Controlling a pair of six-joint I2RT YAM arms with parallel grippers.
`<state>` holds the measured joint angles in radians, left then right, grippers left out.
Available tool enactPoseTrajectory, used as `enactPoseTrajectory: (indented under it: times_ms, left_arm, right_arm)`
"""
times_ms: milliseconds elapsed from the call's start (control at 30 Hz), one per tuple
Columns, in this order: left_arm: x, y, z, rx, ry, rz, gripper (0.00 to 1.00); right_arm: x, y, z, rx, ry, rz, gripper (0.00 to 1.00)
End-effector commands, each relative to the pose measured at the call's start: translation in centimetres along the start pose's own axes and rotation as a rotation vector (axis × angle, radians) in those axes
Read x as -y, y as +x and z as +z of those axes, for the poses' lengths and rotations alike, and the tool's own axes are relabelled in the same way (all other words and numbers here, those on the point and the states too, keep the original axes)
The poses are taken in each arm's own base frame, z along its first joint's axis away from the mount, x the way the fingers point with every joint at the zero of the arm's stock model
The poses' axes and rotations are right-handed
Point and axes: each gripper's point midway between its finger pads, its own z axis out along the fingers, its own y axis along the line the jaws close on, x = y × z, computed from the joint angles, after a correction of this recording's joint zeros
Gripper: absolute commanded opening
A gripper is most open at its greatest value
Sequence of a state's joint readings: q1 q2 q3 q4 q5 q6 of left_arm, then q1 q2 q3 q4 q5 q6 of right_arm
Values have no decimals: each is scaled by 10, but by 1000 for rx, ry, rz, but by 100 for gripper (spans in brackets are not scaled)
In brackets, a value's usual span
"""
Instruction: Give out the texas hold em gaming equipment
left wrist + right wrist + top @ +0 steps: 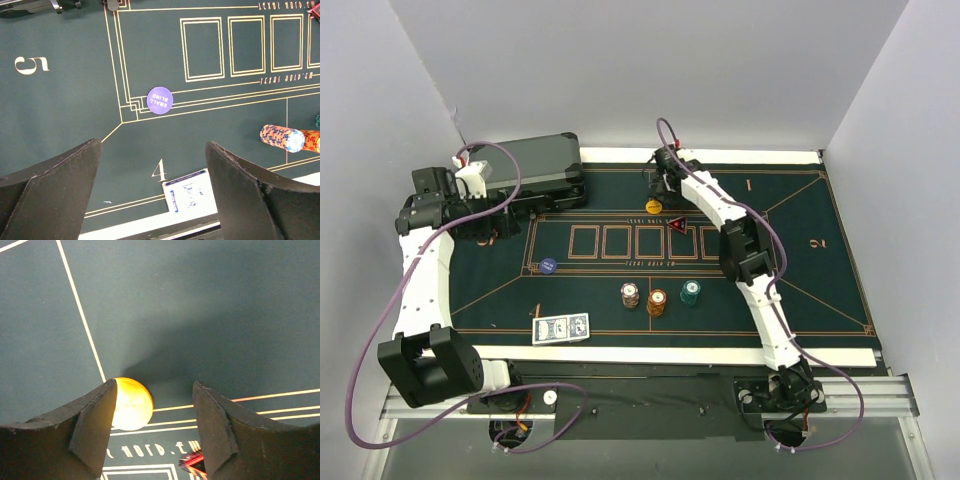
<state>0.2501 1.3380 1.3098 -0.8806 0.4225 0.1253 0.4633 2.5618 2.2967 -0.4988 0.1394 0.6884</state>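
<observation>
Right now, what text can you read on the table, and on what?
"SMALL BLIND": on the purple chip.
"TEXAS HOLD'EM": printed on the green mat.
"5", "4": seat numbers on that mat.
Print on the playing cards: too blurred to read.
Lettering on the yellow chip: not legible.

The case [535,165] sits on the mat's [800,260] far left corner. Cards [561,328] (two, side by side) lie at its near edge, with the small-blind button [548,266] behind them. Three chip stacks [657,301] stand in a row right of the cards. A disc [654,207] lies far centre, a marker [678,224] just right of it and nearer
</observation>
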Motion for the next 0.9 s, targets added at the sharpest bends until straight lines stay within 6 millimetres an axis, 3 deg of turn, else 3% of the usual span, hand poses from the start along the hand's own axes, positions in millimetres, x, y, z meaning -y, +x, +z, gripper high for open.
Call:
enactPoseTrajectory:
  times_ms: [0,33,67,133,300,533,700,867]
  left_arm:
    - [-1,-24,-12,76,-16,44,96]
    - [0,-24,-14,81,-17,47,96]
    - [0,-24,-15,81,-17,47,96]
    - [2,-24,-20,90,-17,51,96]
    - [6,-23,-29,105,-17,55,96]
    - [10,-26,-38,119,-16,60,96]
    - [11,-26,-42,126,-23,68,96]
    - [10,-25,-40,120,-24,67,96]
  right_arm:
    - [4,-24,-49,63,-2,-61,63]
    - [15,-12,-48,44,27,-100,65]
    - [16,-18,-58,71,34,-108,68]
    - [32,-12,-63,69,75,-132,70]
    - [59,14,-62,23,147,-169,71]
    - [74,38,-56,-13,201,-207,71]
    - [82,38,-53,-13,230,-207,71]
    - [99,33,-62,13,296,-187,61]
